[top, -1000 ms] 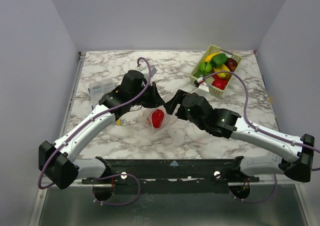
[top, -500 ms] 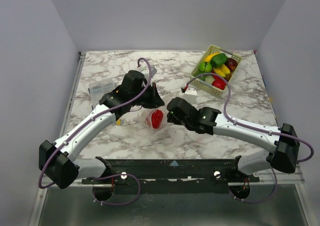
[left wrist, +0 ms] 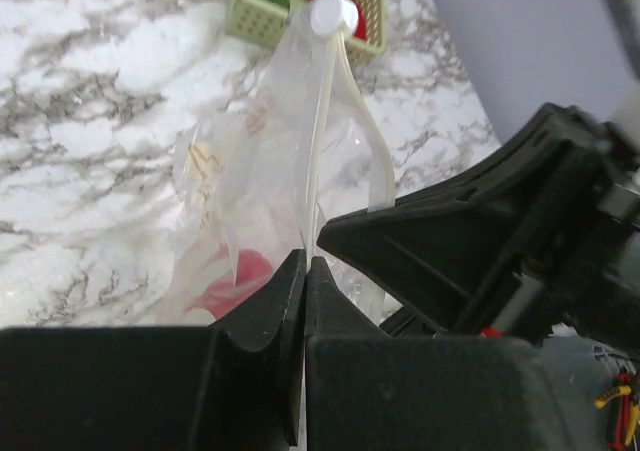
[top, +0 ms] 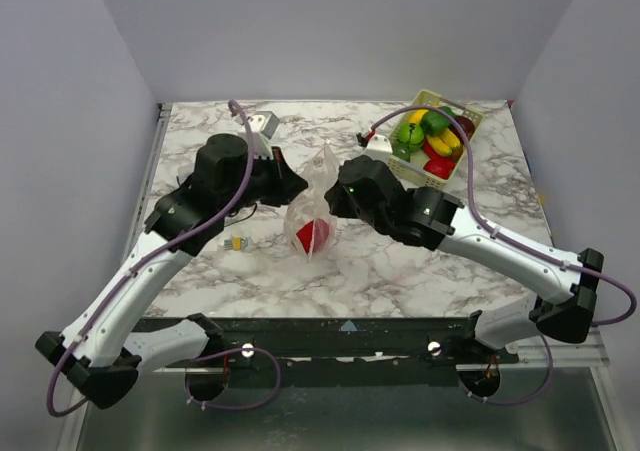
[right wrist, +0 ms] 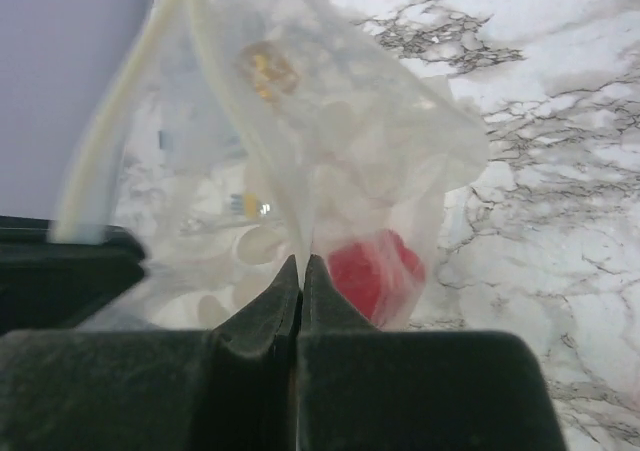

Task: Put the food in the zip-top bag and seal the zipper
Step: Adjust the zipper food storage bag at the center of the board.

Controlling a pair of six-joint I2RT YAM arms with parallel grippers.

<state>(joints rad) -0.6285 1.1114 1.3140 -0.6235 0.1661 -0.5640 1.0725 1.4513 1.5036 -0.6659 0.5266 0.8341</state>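
Zip-top bag [top: 312, 216] at centre of top view, red food [top: 318, 235] inside, my left gripper [left wrist: 305, 267] and right gripper [right wrist: 301, 267] both clamped tight on its film

The right gripper [right wrist: 302, 263] has closed on the bag [top: 320, 186], which now is raised upright, the pepper [top: 318, 236] at its bottom.

Soft, even light fills the top view, with faint shadows on the marble table [top: 200, 136]. Both wrist views are blurred up close; the zip-top bag [right wrist: 340, 141] looks hazy and washed-out.
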